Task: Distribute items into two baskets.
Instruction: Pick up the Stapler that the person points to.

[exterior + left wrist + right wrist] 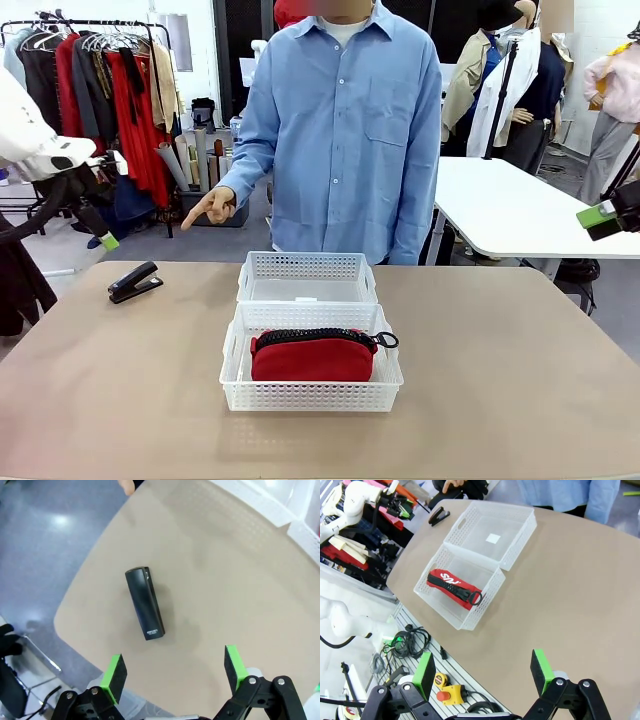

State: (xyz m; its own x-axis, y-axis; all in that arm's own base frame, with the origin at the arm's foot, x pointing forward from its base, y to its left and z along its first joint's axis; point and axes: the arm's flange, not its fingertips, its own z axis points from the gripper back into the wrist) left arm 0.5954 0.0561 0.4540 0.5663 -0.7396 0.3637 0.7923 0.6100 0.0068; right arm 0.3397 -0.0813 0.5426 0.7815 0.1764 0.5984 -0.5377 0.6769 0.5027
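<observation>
**Two baskets, one pouch in, one stapler out on the table**

Nearest the robot's edge of the tan table [500, 380] stands the first of two white lattice baskets [310, 397]. One red pouch [312, 358] lies in it on its long edge, black zipper up, the ring pull at its right end in the front view; it spans nearly the basket's length.

The second basket [305, 265] sits directly behind the first, long side against long side, the two touching.

One black stapler [134, 282] lies flat on the table, well to the left of both baskets and near the table's left edge.

Two grippers hang in the air, neither touching anything. The left gripper [175, 672] is above the stapler, its green pads spread wide, with the stapler lying on the table beyond the gap between them. The right gripper [485, 672] is off the right side of the table, jaws equally wide and holding nothing, looking across at both baskets.

At the far edge stands one person in a blue shirt, one hand [212, 207] held out with the index finger extended down and to the left.
</observation>
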